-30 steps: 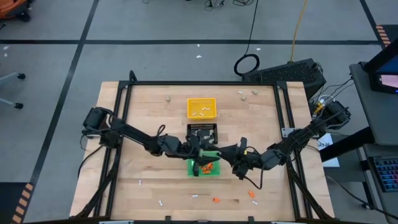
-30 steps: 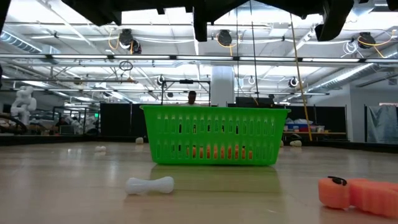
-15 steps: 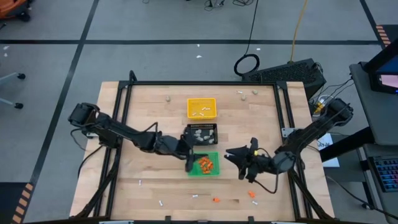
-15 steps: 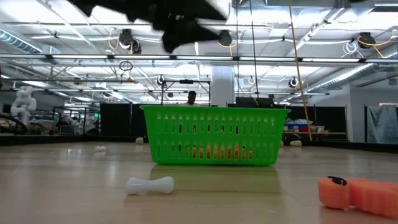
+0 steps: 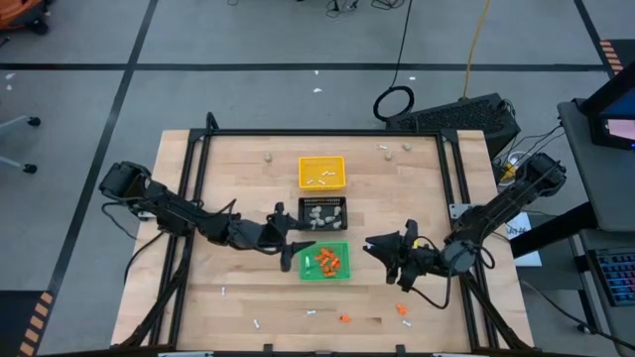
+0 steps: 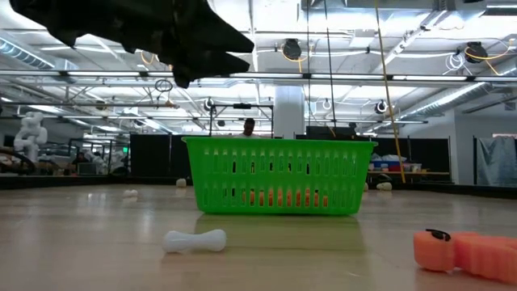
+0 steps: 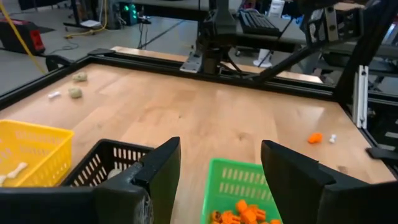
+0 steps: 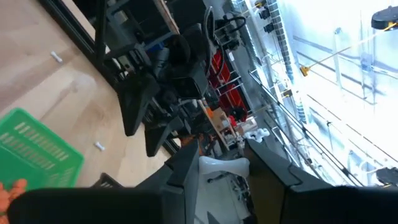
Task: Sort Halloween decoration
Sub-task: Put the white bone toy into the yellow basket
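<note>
The green tray holds orange bits. Behind it stand the black tray and the yellow tray, which holds white sticks. My left gripper hovers open just left of the green tray, and in the left wrist view its fingers frame that tray with nothing between them. My right gripper hangs above the table to the right of the green tray. It is shut on a white stick. Loose pieces lie on the table: a white stick and orange bits. My right gripper pinches the white stick between its two fingers, and the stick lies across the gap from one finger to the other. The stick is lifted clear of the table. The right wrist view looks along the fingers, so which part of the stick they grip stays hidden.
Beige lumps lie near the far edge. White sticks and orange bits are scattered along the near edge. A black frame borders the table. Bare wood lies to the left and right of the trays.
My left gripper has drawn back from above the green tray toward the table's left edge, uncovering the orange bits. My right gripper has pulled away from the tray toward the right edge and risen a little.
</note>
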You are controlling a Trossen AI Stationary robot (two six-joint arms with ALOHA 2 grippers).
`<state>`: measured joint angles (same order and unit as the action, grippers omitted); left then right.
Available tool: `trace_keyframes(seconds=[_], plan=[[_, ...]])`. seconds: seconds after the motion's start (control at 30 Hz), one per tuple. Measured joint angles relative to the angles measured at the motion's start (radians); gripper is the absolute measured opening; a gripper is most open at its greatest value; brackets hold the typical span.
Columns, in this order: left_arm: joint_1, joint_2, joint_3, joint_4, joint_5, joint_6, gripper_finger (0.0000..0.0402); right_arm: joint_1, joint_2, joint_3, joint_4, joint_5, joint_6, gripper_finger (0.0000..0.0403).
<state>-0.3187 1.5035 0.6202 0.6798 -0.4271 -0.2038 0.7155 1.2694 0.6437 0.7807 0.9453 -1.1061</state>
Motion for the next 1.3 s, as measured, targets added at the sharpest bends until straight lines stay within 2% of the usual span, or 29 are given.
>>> trace_keyframes(seconds=[0.3, 0.73, 0.93, 1.03, 1.2, 1.3], plan=[[-0.013, 0.0, -0.001, 0.008, -0.027, 0.003, 0.0221, -0.007, 0.0, 0.0, 0.0, -0.001, 0.156, 0.0096], [-0.031, 0.0, -0.001, 0.015, -0.028, 0.0, 0.0222, -0.028, 0.0, 0.0, -0.006, -0.004, 0.524, 0.0096], [-0.031, 0.0, -0.001, 0.016, -0.028, -0.024, 0.0222, -0.126, 0.0, 0.0, -0.077, -0.009, 0.899, 0.0096], [-0.031, 0.0, -0.001, 0.016, -0.027, -0.028, 0.0222, -0.184, 0.0, 0.0, -0.145, -0.064, 1.047, 0.0096], [-0.031, 0.0, -0.001, 0.016, -0.019, -0.028, 0.0222, -0.318, 0.001, 0.0, -0.192, -0.143, 1.093, 0.0096], [-0.031, 0.0, -0.001, 0.016, -0.018, -0.029, 0.0222, -0.426, 0.001, 0.0, -0.187, -0.231, 1.096, 0.0096]])
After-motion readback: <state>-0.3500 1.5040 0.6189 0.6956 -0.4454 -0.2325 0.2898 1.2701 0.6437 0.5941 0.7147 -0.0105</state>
